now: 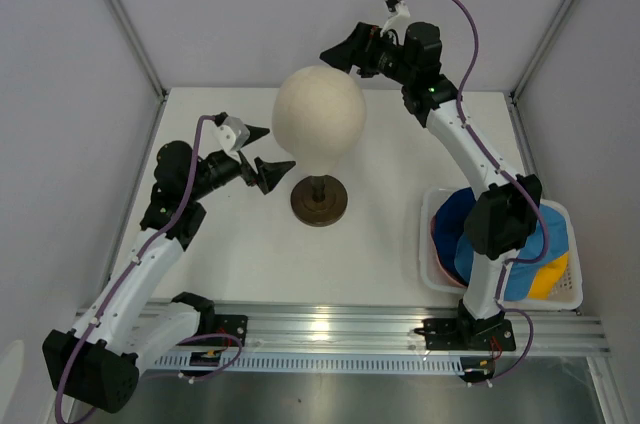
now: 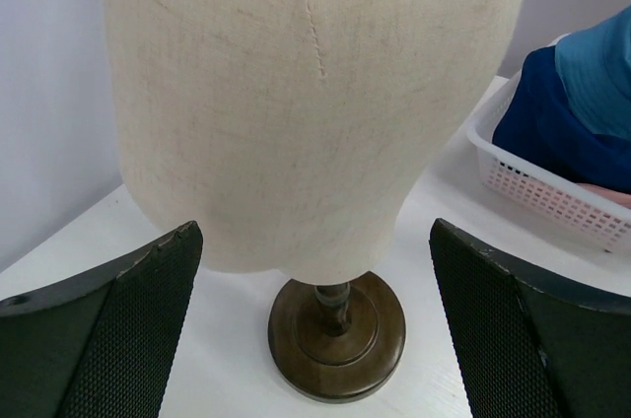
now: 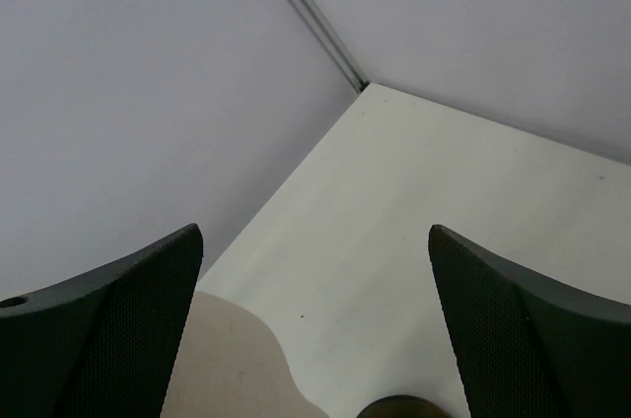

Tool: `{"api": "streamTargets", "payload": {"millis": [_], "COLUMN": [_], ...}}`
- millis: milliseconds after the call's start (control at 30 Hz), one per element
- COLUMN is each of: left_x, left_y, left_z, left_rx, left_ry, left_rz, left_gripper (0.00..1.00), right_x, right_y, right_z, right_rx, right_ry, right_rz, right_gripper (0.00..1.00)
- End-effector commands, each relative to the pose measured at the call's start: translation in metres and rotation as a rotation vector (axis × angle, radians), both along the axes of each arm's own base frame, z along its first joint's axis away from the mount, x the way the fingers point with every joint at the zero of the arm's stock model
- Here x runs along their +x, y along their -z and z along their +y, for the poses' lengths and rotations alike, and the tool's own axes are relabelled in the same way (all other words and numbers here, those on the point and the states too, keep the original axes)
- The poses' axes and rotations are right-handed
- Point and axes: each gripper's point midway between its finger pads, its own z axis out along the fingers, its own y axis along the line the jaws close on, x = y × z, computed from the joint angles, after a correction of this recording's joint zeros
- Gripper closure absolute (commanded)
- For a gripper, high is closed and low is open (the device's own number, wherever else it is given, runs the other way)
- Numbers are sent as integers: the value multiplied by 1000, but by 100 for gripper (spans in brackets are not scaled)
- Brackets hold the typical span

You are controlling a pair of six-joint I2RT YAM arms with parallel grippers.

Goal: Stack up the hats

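The hats lie heaped in a white mesh basket (image 1: 424, 244) at the right front. The dark navy hat (image 1: 455, 234) is on the left, the light blue hat (image 1: 556, 234) on the right, the yellow hat (image 1: 550, 279) at the front, and a pink hat edge (image 1: 433, 240) shows by the rim. The left wrist view shows the navy hat (image 2: 552, 132), the light blue hat (image 2: 601, 63) and a bit of pink (image 2: 603, 197). My left gripper (image 1: 280, 149) (image 2: 315, 241) is open and empty, left of the mannequin head. My right gripper (image 1: 338, 59) (image 3: 315, 236) is open and empty, raised behind the head.
A cream mannequin head (image 1: 318, 109) (image 2: 315, 93) stands mid-table on a dark round base (image 1: 319, 201) (image 2: 335, 334). Its top (image 3: 227, 369) shows low in the right wrist view. The right arm's lower link hangs over the basket (image 2: 532, 186). Grey walls enclose the table.
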Motion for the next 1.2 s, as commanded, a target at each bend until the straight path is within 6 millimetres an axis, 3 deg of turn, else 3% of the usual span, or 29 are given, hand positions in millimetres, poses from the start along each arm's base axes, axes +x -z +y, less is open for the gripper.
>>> {"api": "streamTargets", "payload": {"millis": [0,67,100,167,400,433,500,567,600,667,700,900,1033,1100,1167], "left_x": [-2,-6,-6,-13,-36,-31,-35,-23,-27,-23,-33,-56,-63,-66,-68], "left_y": [-29,-25,-26,-29,-36,-38,-35,-27,-21,-16,-11,-2,4,3,-2], "left_z": [-7,-9,-10,-12,-40,-39,-54,-50,-59,-56,-67,-77,-71,-62,-49], "left_rx": [-7,-21,-52,-105,-220,-238,-250,-250,-230,-235,-219,-204,-204,-206,-220], "left_ry": [32,26,3,0,-4,-44,-50,-183,-196,-290,-268,-309,-328,-346,-373], "left_rz": [-69,-43,-15,31,145,163,231,271,303,337,348,373,398,403,388], "left_gripper": [0,0,0,1,0,1,0,1,0,1,1,0,1,0,1], "right_x": [-11,-19,-16,-26,-45,-46,-48,-52,-55,-59,-63,-79,-87,-80,-54], "right_y": [-8,-17,-8,-13,0,4,7,12,12,18,18,21,20,17,22], "right_z": [26,37,44,53,83,88,95,100,104,108,111,120,122,116,100], "right_rx": [-26,-11,-7,23,88,84,85,89,96,92,88,75,66,27,-21], "right_ry": [-145,-224,-254,-336,-461,-468,-474,-502,-517,-542,-556,-613,-654,-626,-521], "right_rz": [-41,-67,-50,-40,35,40,45,58,65,77,77,82,65,32,40], "right_gripper": [1,1,1,0,2,1,1,2,2,2,2,2,1,1,1]}}
